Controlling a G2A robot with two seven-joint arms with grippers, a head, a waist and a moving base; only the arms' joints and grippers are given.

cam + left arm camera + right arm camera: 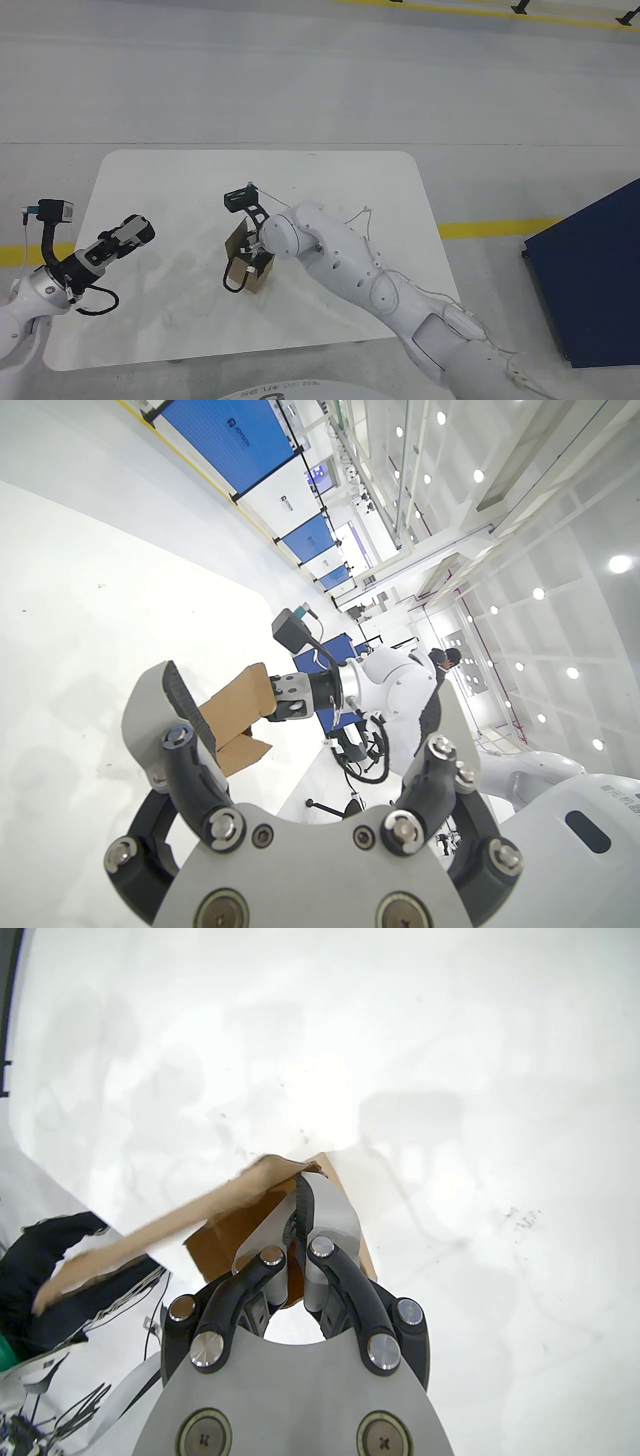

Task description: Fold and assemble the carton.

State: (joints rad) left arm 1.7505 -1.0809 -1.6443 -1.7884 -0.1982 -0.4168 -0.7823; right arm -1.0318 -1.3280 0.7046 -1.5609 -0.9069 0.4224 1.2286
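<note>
One brown carton (247, 265) sits half-formed just left of centre in the top view, on the white surface (340, 200). A long flap (150, 1235) hangs loose, and the right claw (299, 1208) is pinched shut on one side wall, probably to steady it for folding. The left claw (135, 232), at the lower left of the top view and well apart from the carton, hangs with fingers spread and nothing between them, likely kept free for the flaps. No print shows on the cardboard; the blue panels (250, 445) behind carry lettering, left unread.
</note>
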